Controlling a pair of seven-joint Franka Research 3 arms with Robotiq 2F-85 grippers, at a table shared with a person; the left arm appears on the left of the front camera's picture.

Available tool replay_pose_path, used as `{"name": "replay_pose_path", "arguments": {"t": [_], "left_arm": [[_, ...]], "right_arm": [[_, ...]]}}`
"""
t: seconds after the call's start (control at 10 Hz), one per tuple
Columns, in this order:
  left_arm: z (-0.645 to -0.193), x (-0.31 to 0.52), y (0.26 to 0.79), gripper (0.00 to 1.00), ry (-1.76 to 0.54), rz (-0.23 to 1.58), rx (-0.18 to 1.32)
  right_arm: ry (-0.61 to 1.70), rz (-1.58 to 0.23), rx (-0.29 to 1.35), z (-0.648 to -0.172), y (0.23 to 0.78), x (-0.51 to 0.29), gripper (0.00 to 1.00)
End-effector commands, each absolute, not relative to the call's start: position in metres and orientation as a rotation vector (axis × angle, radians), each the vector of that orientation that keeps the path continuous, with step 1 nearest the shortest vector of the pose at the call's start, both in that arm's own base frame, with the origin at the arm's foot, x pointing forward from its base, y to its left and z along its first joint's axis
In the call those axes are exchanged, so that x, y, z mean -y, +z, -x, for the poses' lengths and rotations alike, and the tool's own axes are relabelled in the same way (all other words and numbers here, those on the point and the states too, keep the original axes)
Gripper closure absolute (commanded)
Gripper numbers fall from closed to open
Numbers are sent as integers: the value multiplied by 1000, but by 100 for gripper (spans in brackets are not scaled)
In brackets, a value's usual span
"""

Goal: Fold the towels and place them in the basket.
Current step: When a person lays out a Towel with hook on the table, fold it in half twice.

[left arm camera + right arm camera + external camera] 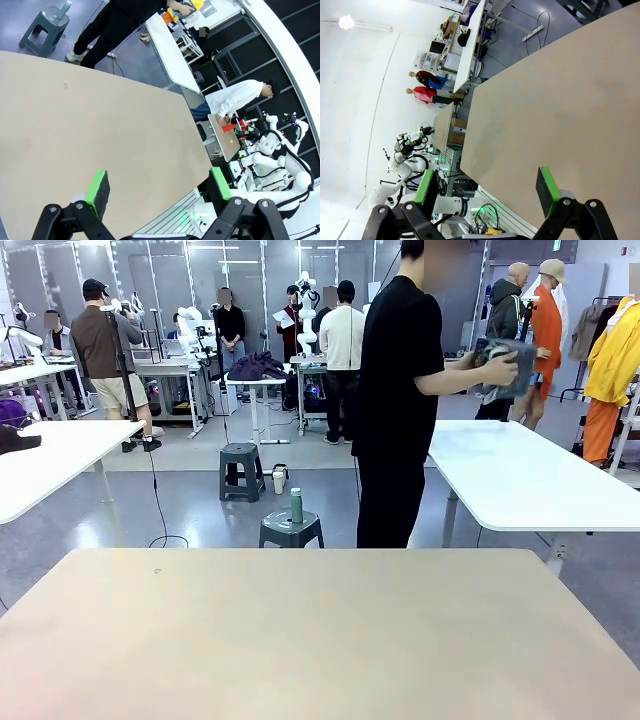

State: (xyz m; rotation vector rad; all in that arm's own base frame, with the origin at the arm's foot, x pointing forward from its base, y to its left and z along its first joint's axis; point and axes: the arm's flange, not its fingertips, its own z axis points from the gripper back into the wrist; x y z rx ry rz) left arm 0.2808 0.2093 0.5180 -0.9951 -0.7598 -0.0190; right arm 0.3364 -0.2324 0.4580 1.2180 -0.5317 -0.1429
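The person (400, 390) in black stands beyond the far edge of the robot's table, turned side-on to it and facing the white table (530, 480) to the right. Both hands (497, 370) are raised at chest height around a dark grey bundle. I take it for the basket (510, 352) with the pale blue-grey of the towels (492, 390) hanging out of it, though it is too small to be sure. Held up like that, well apart from the robot, it looks to be mid-carry and not set down, so I'd judge the folding has not begun.

Both claws look to be waiting for that delivery. The left gripper (159, 186) hangs above the tabletop with its green pads spread wide and nothing between them. The right gripper (486, 189) is the same, gaping and empty.

The beige table (320, 640) in front of the arms is smooth, matt and bare. Beyond it lies a grey polished floor with two dark stools (241, 465), the nearer one (291, 530) carrying a green bottle (296, 505).
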Motion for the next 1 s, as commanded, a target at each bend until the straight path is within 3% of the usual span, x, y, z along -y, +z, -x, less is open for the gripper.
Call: {"name": "replay_pose_path", "arguments": {"t": [0.0,0.9], "left_arm": [[-281,-209,517,0,-35,1006,774],[-281,-209,517,0,-35,1006,774]], "right_arm": [[-139,-1227,535,-336,458,233,0],[-139,-1227,535,-336,458,233,0]]}}
